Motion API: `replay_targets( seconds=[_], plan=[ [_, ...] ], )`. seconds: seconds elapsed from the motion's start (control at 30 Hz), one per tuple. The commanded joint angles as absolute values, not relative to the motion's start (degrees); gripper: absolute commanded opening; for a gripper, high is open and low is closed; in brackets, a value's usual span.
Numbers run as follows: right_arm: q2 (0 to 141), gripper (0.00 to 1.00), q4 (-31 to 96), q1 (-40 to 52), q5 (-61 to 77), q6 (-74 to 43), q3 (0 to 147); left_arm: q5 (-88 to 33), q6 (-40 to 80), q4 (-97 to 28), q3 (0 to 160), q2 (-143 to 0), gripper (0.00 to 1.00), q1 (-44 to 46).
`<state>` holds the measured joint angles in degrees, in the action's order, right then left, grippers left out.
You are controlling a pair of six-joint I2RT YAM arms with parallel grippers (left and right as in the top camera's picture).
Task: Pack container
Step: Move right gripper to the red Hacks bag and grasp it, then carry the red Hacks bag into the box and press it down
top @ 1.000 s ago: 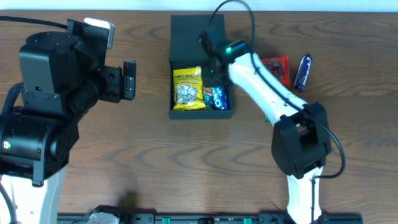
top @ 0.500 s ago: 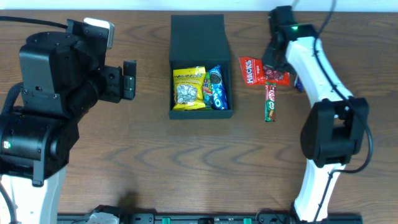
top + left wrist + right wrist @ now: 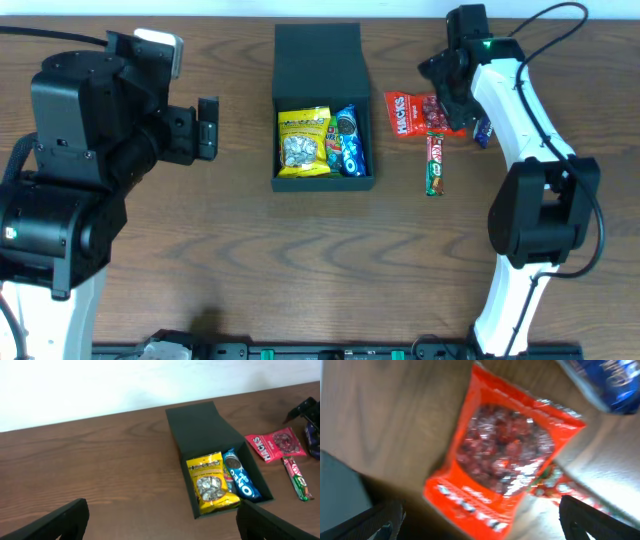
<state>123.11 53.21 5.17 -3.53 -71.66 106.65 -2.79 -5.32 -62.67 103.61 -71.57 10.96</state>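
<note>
- The container (image 3: 317,60) is sitting on the surface (image 3: 230,260) at the far centre, between the two arms. Its flap lid is lying open on the far side.
- Inside it, a yellow packet (image 3: 303,141) and a blue cookie packet (image 3: 348,141) are lying side by side. The yellow one is on the left arm's side.
- A red packet (image 3: 408,113) is lying on the surface just to the right of the container, outside it.
- A green-and-red bar (image 3: 435,163) is lying close by the red packet on the near side.
- A blue packet (image 3: 484,128) is showing partly from behind the right arm.
- The right end effector (image 3: 447,95) is hovering over the right part of the red packet. In the blurred wrist view its fingers (image 3: 370,520) are standing wide apart with nothing gripped. Contact with the packet cannot be confirmed.
- The left end effector (image 3: 207,128) is hanging well to the left of the container. Its fingers (image 3: 55,520) are spread wide and are holding nothing.
</note>
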Motion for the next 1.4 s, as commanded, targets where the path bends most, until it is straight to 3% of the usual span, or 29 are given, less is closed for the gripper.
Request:
replay_targets(
  seconds=[0.0, 0.4, 0.53, 0.67, 0.87, 1.07, 1.37],
  plan=[
    [125.3, 0.99, 51.9, 5.5, -0.8, -79.7, 106.2, -2.6, -4.4, -62.8, 103.3, -71.5, 0.95, 10.8],
    [134.2, 0.99, 48.2, 4.0, 5.9, -81.1, 106.2, -2.5, -4.5, -62.8, 103.3, -71.5, 0.95, 10.8],
    [135.0, 0.93, 47.6, 3.6, 5.8, -80.1, 106.2, -2.5, -4.5, -62.8, 103.3, -71.5, 0.95, 10.8],
    [135.0, 0.77, 46.7, 3.3, 5.8, -80.1, 106.2, -2.3, -4.5, -62.7, 103.3, -71.5, 0.95, 10.8],
    [135.0, 0.37, 46.7, 2.5, 5.8, -76.9, 106.2, -2.3, -4.5, -62.7, 103.3, -71.5, 0.95, 10.8],
    [134.9, 0.03, 46.9, 2.0, 6.5, -68.0, 106.4, -1.1, -4.5, -62.7, 103.3, -71.5, 0.95, 10.8],
    [134.0, 0.02, 57.6, 4.4, 8.1, -45.2, 119.3, -0.9, -4.5, -62.3, 103.3, -71.5, 0.95, 10.8]
  ],
)
